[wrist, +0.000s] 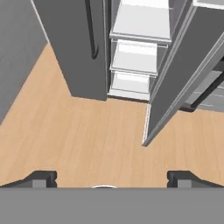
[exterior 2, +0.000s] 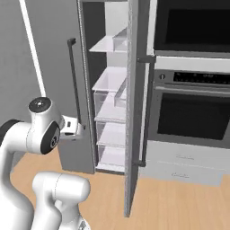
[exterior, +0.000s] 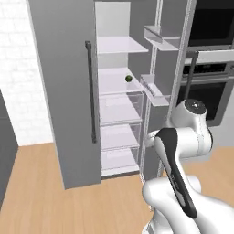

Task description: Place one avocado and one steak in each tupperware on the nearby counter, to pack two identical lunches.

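Dark finger tips of the two-finger gripper stand spread wide apart with nothing between them, pointed down at bare floor. Directly below and ahead of the jaws lies light-brown wood-plank flooring. Beyond the jaws, a tall grey refrigerator stands with only its right door swung open: the left grey door carries a long dark vertical handle, and the right grey door is seen edge-on. Between the doors, farther from the jaws, stacked clear drawers and white shelves are visible. In the left base view, a small round dark-green avocado rests on a middle white shelf, well above and beyond the jaws and well apart from them. To the right of the refrigerator, a stainless built-in oven with dark glass door sits in the wall.
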